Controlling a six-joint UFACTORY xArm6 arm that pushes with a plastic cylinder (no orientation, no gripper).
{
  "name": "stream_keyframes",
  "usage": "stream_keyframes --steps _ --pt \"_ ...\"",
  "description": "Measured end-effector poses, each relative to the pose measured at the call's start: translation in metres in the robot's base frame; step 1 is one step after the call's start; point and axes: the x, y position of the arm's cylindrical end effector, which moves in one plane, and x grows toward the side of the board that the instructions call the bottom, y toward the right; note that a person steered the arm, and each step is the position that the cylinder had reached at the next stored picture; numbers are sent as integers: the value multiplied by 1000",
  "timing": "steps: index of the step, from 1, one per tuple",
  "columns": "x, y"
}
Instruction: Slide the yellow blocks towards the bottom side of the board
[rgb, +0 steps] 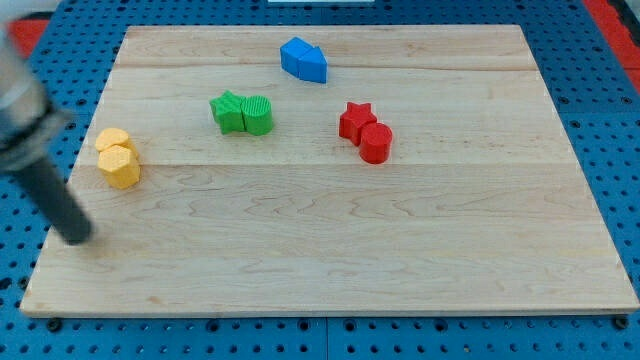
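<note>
Two yellow blocks sit touching at the board's left side: a rounded one (112, 140) above a hexagonal one (120, 166). My dark rod comes in from the view's upper left, and my tip (76, 237) rests on the board near its left edge, below and to the left of the yellow pair, apart from them.
A green star (229, 110) and a green cylinder (257, 115) touch at upper centre. Two blue blocks (303, 60) sit near the top edge. A red star (356, 120) and a red cylinder (376, 143) touch right of centre. The wooden board (330, 270) lies on a blue pegboard.
</note>
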Motion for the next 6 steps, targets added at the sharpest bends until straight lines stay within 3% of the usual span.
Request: stream_keyframes --steps 1,3,4,6 --pt "-10 -13" --pt "-127 22" --pt "-133 26" --pt "-68 63"
